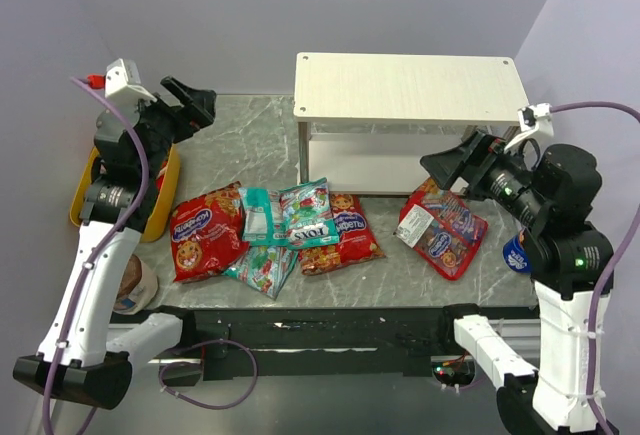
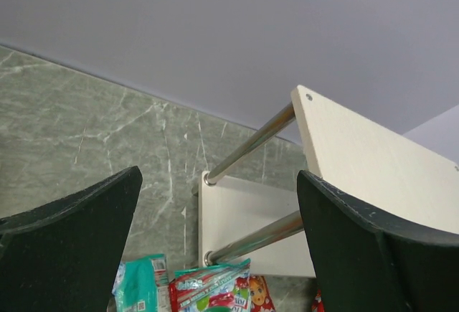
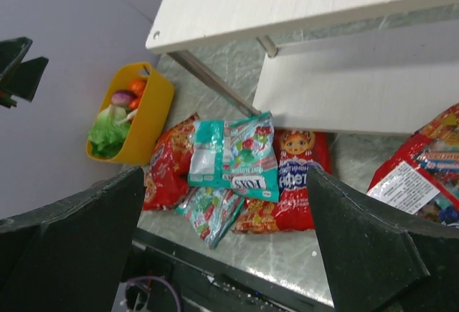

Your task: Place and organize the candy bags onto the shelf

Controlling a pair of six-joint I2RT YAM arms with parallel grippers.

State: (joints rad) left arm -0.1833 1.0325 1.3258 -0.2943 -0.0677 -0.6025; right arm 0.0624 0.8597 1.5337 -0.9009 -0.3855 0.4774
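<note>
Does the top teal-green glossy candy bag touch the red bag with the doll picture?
Touching. In the right wrist view, the teal-green glossy candy bag overlaps one edge of the red doll-picture bag.

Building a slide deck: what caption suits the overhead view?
Open left gripper and open right gripper flank the bare shelf; six candy bags lie on the table.

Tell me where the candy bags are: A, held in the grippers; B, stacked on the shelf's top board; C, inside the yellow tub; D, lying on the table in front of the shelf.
D: the candy bags lie on the table in front of the shelf, whose top board is bare.
</note>
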